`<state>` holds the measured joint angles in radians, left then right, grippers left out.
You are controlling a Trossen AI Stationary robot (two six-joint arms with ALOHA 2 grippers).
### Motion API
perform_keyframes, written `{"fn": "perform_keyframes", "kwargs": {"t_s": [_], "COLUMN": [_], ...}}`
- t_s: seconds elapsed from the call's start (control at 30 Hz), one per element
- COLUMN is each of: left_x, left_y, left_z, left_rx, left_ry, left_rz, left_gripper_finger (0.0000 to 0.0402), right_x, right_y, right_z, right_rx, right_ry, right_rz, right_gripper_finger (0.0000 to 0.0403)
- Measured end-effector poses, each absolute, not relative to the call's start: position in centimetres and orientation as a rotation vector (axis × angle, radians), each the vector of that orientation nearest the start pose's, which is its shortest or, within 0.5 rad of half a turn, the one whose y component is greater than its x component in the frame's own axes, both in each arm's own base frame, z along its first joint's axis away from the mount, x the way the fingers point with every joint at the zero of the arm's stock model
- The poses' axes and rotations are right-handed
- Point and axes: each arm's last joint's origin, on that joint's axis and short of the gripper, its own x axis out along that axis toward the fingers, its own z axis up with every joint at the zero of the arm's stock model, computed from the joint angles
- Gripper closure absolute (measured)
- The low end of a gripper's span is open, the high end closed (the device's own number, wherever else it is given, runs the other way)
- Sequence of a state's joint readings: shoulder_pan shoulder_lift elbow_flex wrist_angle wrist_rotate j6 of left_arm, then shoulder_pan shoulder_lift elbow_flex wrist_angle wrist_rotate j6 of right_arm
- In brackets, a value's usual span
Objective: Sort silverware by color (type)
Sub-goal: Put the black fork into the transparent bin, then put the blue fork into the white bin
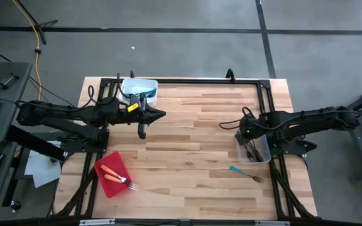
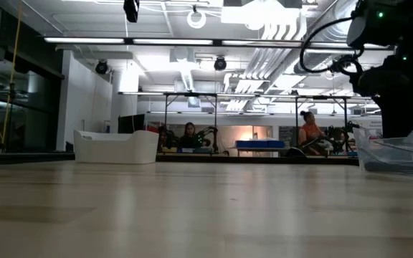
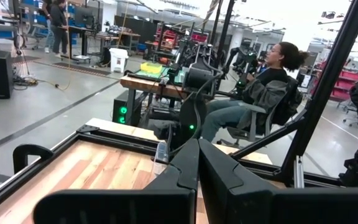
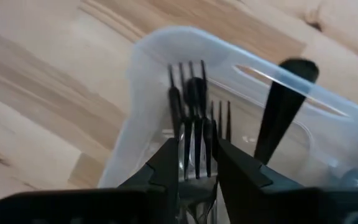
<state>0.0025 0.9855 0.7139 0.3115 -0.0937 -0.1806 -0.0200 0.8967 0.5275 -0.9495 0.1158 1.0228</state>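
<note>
My right gripper (image 4: 194, 163) hangs over the clear tub (image 1: 254, 149) at the table's right edge, opening around a dark fork (image 4: 190, 102). More dark utensils (image 4: 283, 112) stand inside that tub. A teal fork (image 1: 244, 172) lies flat on the table just near of the tub. Orange-handled forks (image 1: 115, 176) lie on the red tray (image 1: 104, 164) at the near left. My left gripper (image 1: 160, 115) is shut and empty, held above the table beside the white tub (image 1: 138, 91). My right gripper has the dark fork loosely between its two fingers (image 4: 166, 163) at the neck (image 4: 194, 146) just below the tines. The fork lies along the fingers, its tines reaching out past their ends over the clear tub's inside. The handle is hidden behind the gripper.
The black frame rail (image 1: 187, 80) runs round the table's edges. The white tub (image 2: 117, 147) sits at the far left, and the clear tub (image 2: 400, 154) at the right. Bare wood lies in the middle (image 1: 193, 144). People sit at desks beyond the table (image 3: 260, 87).
</note>
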Motion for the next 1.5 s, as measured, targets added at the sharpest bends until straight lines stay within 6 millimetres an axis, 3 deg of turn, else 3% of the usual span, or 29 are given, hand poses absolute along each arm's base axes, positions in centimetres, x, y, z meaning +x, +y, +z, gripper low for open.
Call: {"fn": "perform_keyframes", "kwargs": {"t_s": [0.77,1.1,1.3,1.5], "left_x": [22.3,22.3,22.3,22.3], "left_y": [0.3,0.3,0.3,0.3], "left_z": [31.9,31.9,31.9,31.9], "left_rx": [-0.183,-0.184,-0.183,-0.184], "left_ry": [-0.048,-0.048,-0.048,-0.045], "left_rz": [0.092,0.092,0.092,0.092], "left_gripper_finger": [0.0401,0.0402,0.0402,0.0401], "right_x": [12.7,12.7,12.7,12.7], "right_y": [-0.6,-0.6,-0.5,-0.4], "right_z": [17.6,17.7,17.7,19.8], "right_rx": [0.792,0.791,0.813,0.756], "right_ry": [1.152,1.147,1.17,1.222], "right_rz": [-0.77,-0.771,-0.735,-0.655], "right_gripper_finger": [0.03,0.0238,0.0234,0.0233]}}
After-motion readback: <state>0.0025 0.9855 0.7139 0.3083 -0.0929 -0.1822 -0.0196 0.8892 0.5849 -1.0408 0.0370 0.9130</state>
